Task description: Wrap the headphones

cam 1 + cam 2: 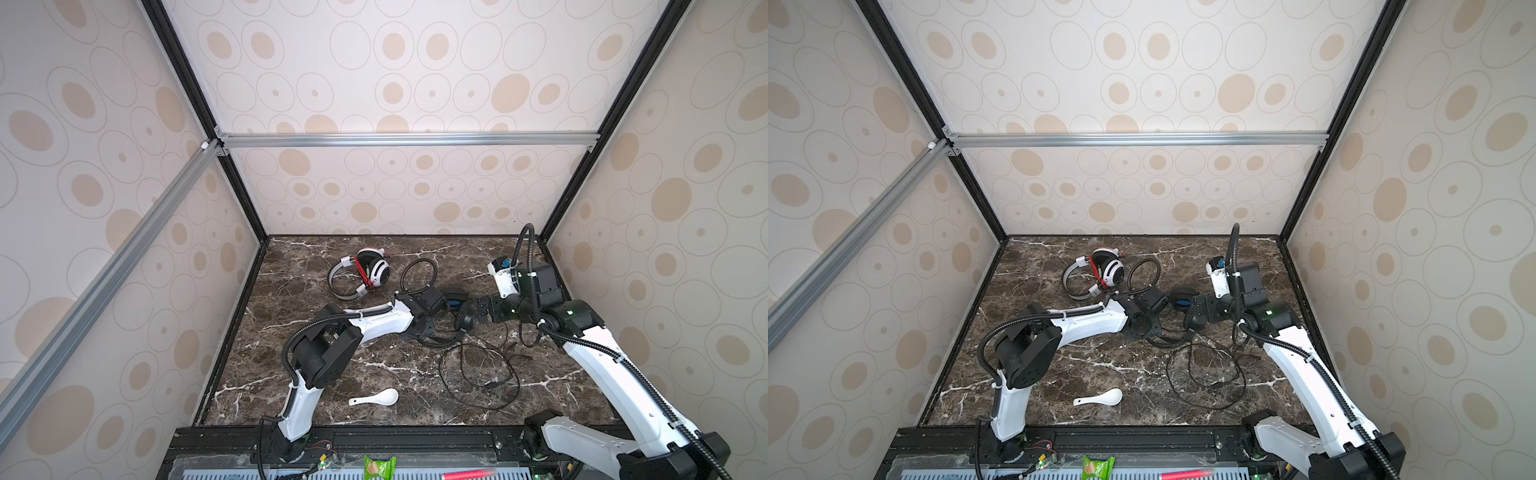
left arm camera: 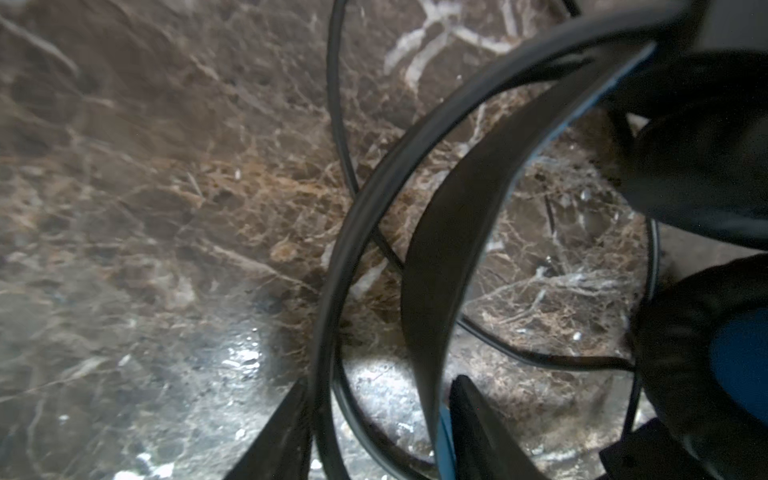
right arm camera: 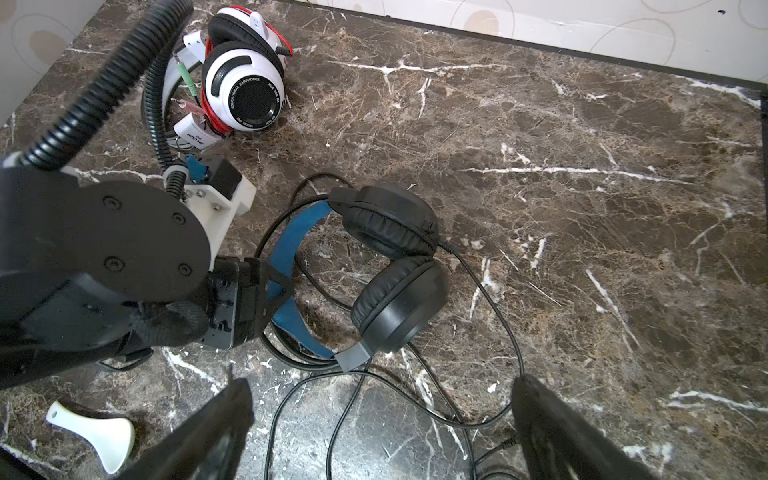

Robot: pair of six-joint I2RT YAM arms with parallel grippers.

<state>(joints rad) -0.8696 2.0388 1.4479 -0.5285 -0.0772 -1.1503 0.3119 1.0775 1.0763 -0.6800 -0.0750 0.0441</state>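
At the back left of the surface [image 1: 311, 374], the white headset [image 1: 365, 272] lies with its red cord wound round it, well apart from both arms. In the middle, the left jaws straddle the band of the black headset [image 3: 395, 266], half narrowed, one finger on either side; whether they pinch it I cannot tell. Its cups lie away from that arm, toward the right jaws, which gape wide and empty over the loose black cord [image 3: 498, 311], so the right arm looks nearer for gathering it.
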